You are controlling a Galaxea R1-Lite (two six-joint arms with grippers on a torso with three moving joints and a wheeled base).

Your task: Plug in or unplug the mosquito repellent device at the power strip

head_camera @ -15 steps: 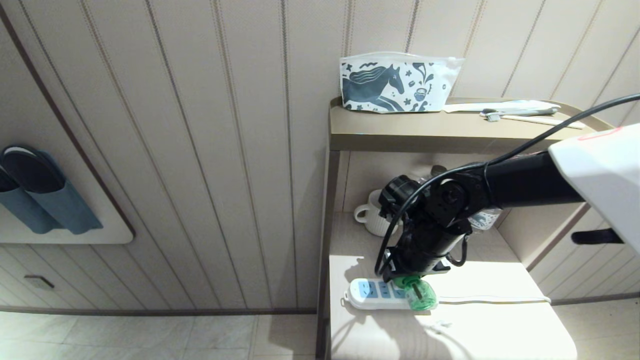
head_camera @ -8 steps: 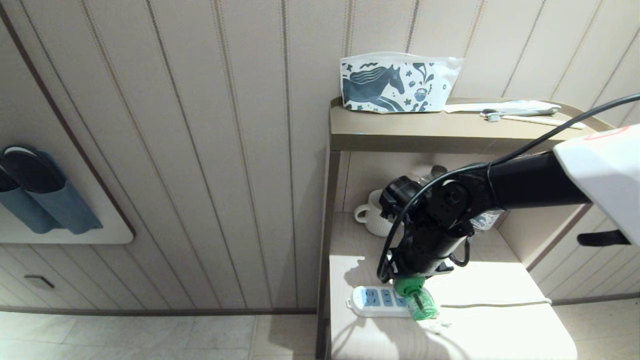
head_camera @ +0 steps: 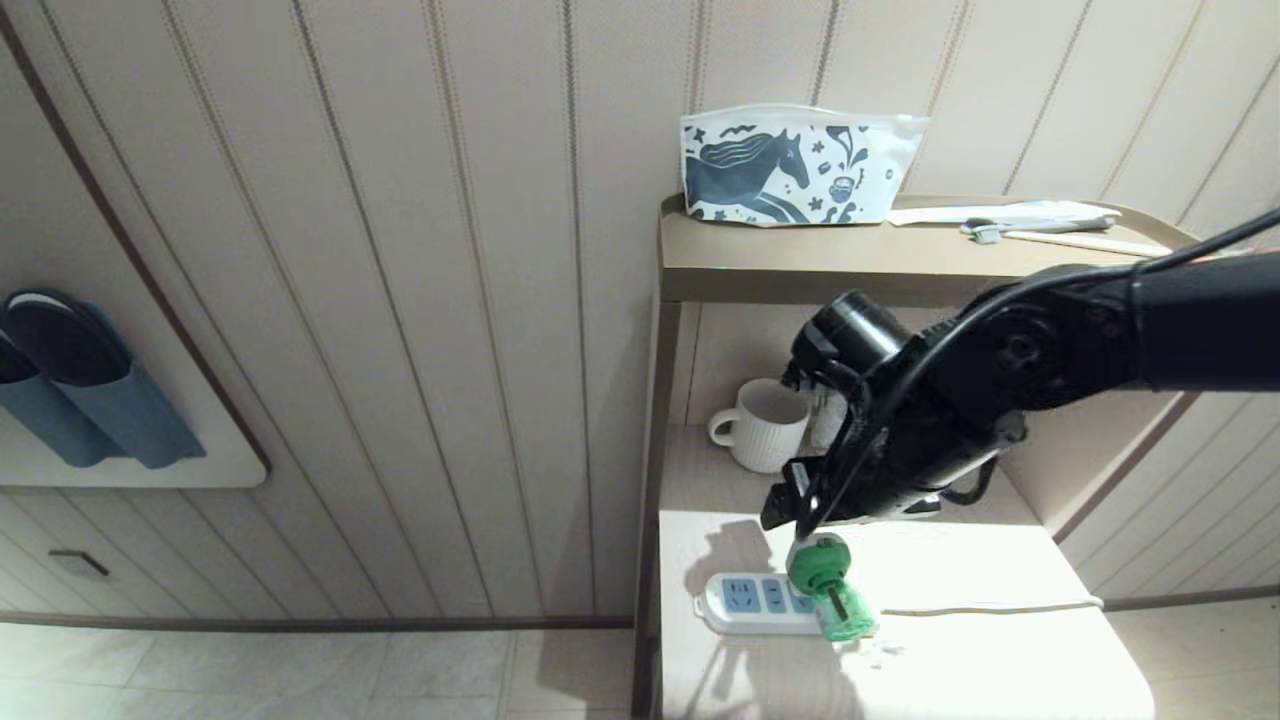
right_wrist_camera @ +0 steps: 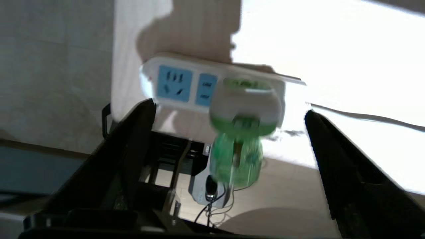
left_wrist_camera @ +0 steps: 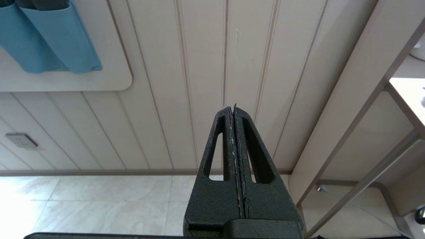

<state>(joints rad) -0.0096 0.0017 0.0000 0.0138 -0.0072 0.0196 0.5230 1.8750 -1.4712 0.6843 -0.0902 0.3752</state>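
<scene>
In the right wrist view the right gripper (right_wrist_camera: 229,113) stands spread wide, one dark finger (right_wrist_camera: 132,132) on each side of the frame, touching nothing. Between them the mosquito repellent device (right_wrist_camera: 242,132) sits plugged into the power strip (right_wrist_camera: 172,83), its green bottle hanging toward the camera. The strip's white cord (right_wrist_camera: 365,116) runs across the sunlit shelf (right_wrist_camera: 332,49).

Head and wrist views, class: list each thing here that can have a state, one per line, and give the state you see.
mosquito repellent device: seated in the power strip, bottle jutting out, ungripped.
power strip: flat on the lower shelf, two blue sockets free.
right gripper: jaws wide open, above the device, holding nothing.
left gripper: jaws shut, empty, parked facing the wall.
white mug: upright at the shelf's back.
horse-print pouch: upright against the wall.
</scene>
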